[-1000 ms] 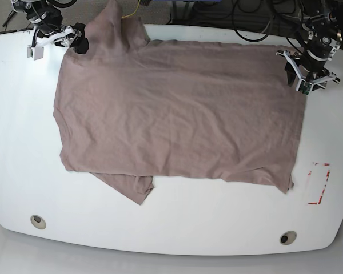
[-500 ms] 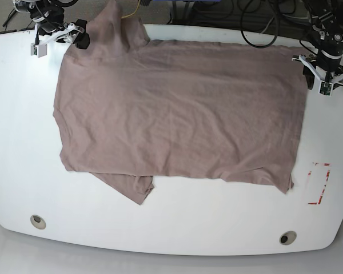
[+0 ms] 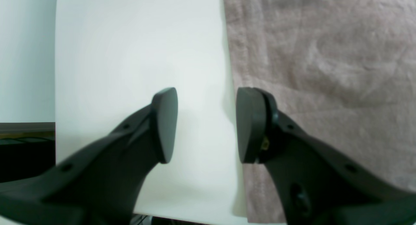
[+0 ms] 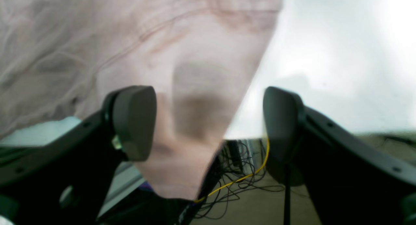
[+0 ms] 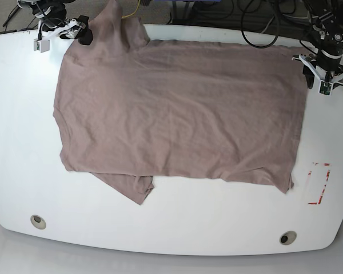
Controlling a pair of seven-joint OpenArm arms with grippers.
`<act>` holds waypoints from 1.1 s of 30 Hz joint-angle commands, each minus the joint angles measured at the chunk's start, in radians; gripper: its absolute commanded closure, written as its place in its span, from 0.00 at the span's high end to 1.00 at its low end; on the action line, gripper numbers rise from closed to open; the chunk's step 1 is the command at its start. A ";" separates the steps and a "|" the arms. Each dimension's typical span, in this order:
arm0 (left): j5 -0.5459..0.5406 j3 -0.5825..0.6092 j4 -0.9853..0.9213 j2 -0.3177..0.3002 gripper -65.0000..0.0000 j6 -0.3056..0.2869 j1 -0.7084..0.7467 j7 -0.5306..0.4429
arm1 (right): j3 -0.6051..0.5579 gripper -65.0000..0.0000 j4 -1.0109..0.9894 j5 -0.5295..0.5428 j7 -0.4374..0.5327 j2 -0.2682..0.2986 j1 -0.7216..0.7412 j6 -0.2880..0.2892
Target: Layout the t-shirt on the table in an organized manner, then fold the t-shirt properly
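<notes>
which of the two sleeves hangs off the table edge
The far sleeve, beside the right claw, overhangs the table; the near sleeve lies flat.

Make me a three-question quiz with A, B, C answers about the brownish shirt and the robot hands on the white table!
1. Where is the red tape rectangle?
A. Under the shirt's collar
B. On the bare white table beside the shirt's lower corner, on the left arm's side
C. Next to the right hand

2. How many round holes are in the table's near edge?
A. Two
B. Four
C. None

3. What is the left hand doing?
A. Squeezing a sleeve
B. Holding tape
C. Open and holding nothing

Answers:
1. B, the base view shows the tape on bare table just past the mauve-brown thin fabric t-shirt.
2. A, one hole and another hole show.
3. C, the left wrist view shows bare table between its parted fingers, at the shirt's hem.
</notes>
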 commanded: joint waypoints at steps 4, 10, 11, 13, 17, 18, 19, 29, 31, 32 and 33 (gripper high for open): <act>-0.010 -0.004 0.015 -0.014 0.42 0.006 0.001 -0.015 | -0.062 0.76 -0.001 -0.009 -0.038 -0.018 -0.009 -0.006; -0.010 -0.004 0.015 -0.014 0.42 0.006 0.001 -0.015 | -0.102 0.76 0.001 -0.010 -0.038 -0.036 -0.011 -0.008; -0.008 -0.004 0.015 -0.014 0.42 0.006 0.001 -0.015 | -0.104 0.76 0.001 -0.012 -0.038 -0.036 -0.011 -0.008; -0.008 -0.004 0.015 -0.014 0.42 0.006 0.003 -0.015 | -0.105 0.76 0.001 -0.012 -0.038 -0.036 -0.011 -0.008; -0.005 -0.004 0.015 -0.015 0.42 0.006 0.004 -0.014 | -0.104 0.75 0.001 -0.012 -0.038 -0.036 -0.011 -0.008; -0.004 -0.006 0.015 -0.015 0.42 0.006 0.006 -0.012 | -0.104 0.73 0.001 -0.012 -0.038 -0.035 -0.011 -0.006; -0.004 -0.006 0.015 -0.015 0.42 0.006 0.009 -0.012 | -0.104 0.70 0.001 -0.012 -0.038 -0.033 -0.011 -0.006; -0.001 -0.096 0.013 -0.009 0.42 0.006 0.030 0.009 | -0.107 0.09 0.001 -0.013 -0.038 -0.032 -0.006 -0.009; -0.004 -0.116 0.013 -0.009 0.42 0.006 0.030 0.046 | -0.110 0.00 0.001 -0.013 -0.038 -0.032 -0.006 -0.009; -0.005 -0.122 0.013 -0.009 0.42 0.006 0.030 0.061 | -0.110 0.00 0.001 -0.013 -0.038 -0.032 -0.006 -0.009; -0.007 -0.128 0.013 -0.009 0.42 0.006 0.030 0.078 | -0.110 0.00 0.001 -0.013 -0.038 -0.032 -0.005 -0.009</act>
